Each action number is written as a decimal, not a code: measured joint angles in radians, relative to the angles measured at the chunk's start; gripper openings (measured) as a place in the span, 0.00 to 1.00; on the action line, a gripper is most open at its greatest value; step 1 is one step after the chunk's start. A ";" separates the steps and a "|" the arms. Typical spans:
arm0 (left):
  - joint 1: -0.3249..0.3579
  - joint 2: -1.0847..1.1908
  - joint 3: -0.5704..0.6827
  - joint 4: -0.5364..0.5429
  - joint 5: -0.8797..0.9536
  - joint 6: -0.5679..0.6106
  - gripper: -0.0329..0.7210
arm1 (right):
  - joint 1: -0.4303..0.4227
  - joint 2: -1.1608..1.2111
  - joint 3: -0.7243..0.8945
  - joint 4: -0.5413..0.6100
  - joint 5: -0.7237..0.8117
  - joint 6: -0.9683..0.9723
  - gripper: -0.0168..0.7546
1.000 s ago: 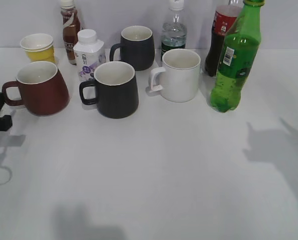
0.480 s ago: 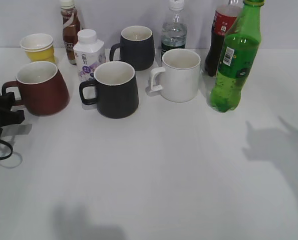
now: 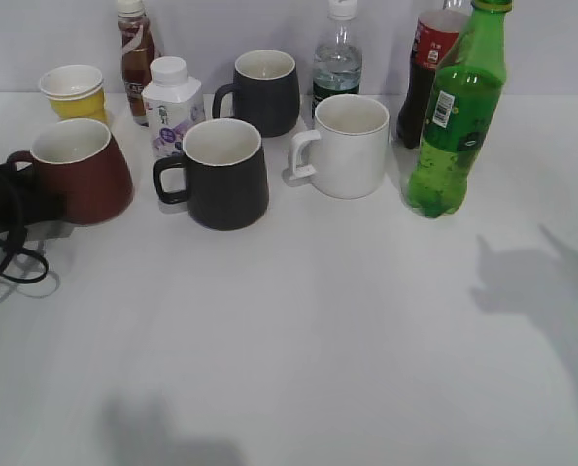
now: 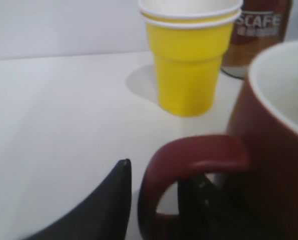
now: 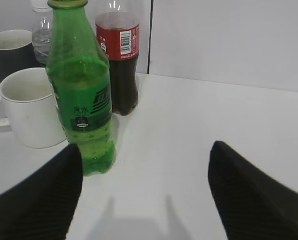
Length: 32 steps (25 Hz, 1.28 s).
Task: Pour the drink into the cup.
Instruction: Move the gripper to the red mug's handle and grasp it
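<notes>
Your left gripper has its jaws spread around the handle of the cup, one finger through the loop, not clamped. Your right gripper is wide open and empty, with the drink upright just beyond its left finger, beside the white mug.

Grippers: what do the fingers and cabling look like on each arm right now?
Left gripper: black, smooth, tapered fingers; a thin black cable loops beside it. Right gripper: black, broad wedge-shaped fingers with fine ridged texture. No markings visible.
</notes>
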<state>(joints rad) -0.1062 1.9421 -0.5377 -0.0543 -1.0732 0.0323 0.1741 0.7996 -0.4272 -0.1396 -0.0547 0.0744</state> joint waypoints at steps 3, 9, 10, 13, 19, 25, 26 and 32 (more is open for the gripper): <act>0.000 0.036 -0.040 -0.001 -0.017 -0.001 0.38 | 0.000 0.000 0.000 -0.019 0.000 0.000 0.78; 0.000 0.084 -0.100 0.008 -0.039 -0.001 0.37 | 0.000 0.000 0.000 -0.027 0.000 0.000 0.78; 0.004 0.085 -0.103 0.015 -0.039 -0.001 0.37 | 0.000 0.000 0.000 -0.028 0.000 0.000 0.78; 0.028 0.085 -0.111 0.085 -0.024 -0.001 0.36 | 0.000 0.000 0.000 -0.031 0.000 0.000 0.78; 0.060 0.045 -0.102 0.260 0.039 -0.070 0.36 | 0.000 0.000 0.000 -0.032 -0.001 0.000 0.78; 0.059 -0.039 -0.085 0.301 0.161 -0.080 0.36 | 0.000 0.000 0.000 -0.032 -0.001 0.000 0.78; 0.059 -0.049 -0.085 0.302 0.184 -0.080 0.36 | 0.000 0.000 0.000 -0.033 -0.001 0.000 0.78; 0.059 -0.058 -0.083 0.306 0.225 -0.079 0.37 | 0.000 0.000 0.000 -0.034 -0.001 0.000 0.78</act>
<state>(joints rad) -0.0473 1.8845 -0.6205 0.2513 -0.8481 -0.0462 0.1741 0.7996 -0.4272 -0.1733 -0.0557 0.0744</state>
